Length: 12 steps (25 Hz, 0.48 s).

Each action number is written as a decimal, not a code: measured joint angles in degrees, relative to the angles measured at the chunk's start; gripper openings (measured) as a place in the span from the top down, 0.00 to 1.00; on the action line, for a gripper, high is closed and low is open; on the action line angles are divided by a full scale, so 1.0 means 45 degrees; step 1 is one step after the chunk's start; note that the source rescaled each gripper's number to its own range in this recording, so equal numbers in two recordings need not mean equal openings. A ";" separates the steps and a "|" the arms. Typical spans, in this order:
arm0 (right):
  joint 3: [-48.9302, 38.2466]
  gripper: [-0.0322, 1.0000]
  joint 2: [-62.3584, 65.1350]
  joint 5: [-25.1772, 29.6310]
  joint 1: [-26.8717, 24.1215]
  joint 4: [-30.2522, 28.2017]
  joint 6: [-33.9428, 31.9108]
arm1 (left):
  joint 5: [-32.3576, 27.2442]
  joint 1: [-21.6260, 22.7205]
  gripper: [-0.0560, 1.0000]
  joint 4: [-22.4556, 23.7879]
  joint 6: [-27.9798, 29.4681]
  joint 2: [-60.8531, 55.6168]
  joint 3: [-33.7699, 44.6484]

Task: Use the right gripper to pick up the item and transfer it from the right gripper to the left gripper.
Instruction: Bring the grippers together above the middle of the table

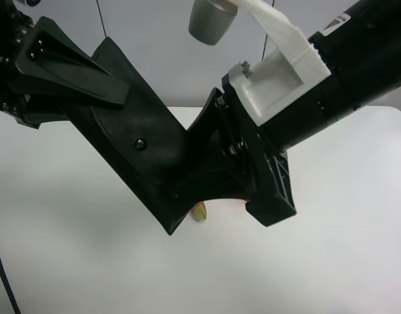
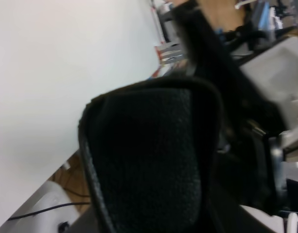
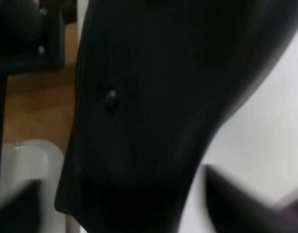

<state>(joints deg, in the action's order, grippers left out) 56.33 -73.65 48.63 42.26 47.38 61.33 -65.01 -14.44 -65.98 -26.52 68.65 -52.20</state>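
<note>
The item, a black glasses case (image 1: pixel 141 144) with a small snap, hangs slanted in mid-air above the white table (image 1: pixel 69 261). The right gripper (image 1: pixel 220 171), with the white bracket and grey cylinder, is shut on the case's lower end. In the right wrist view the case (image 3: pixel 139 97) fills the space between the dark fingers (image 3: pixel 241 206). The all-black left gripper (image 1: pixel 82 91) is at the case's upper end, with one finger (image 1: pixel 69 75) lying across it. Its other finger is hidden. The left wrist view shows the case's end (image 2: pixel 149 160) very close, and no fingers.
A small yellow-green and red object (image 1: pixel 199 212) lies on the table under the case, mostly hidden. A black cable (image 1: pixel 4 275) runs along the exterior high view's left edge. A wooden floor and white furniture (image 3: pixel 27 160) show beyond the table.
</note>
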 joint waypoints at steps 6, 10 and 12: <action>0.0014 0.02 0.0012 -0.0214 0.0000 -0.0669 -0.0624 | 0.0067 0.0000 0.93 0.0089 0.0000 0.0000 0.0000; 0.0014 0.00 0.0454 0.0183 0.0000 -0.2666 -0.2619 | 0.0067 0.0000 0.93 0.0158 0.0000 0.0000 0.0000; 0.0014 0.00 0.0949 0.0712 0.0000 -0.3890 -0.3981 | 0.0067 0.0000 0.94 0.0243 0.0000 0.0000 0.0000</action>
<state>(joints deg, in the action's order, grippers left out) 56.40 -69.38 51.83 42.26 29.88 43.42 -64.71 -14.44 -64.89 -26.52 68.65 -52.20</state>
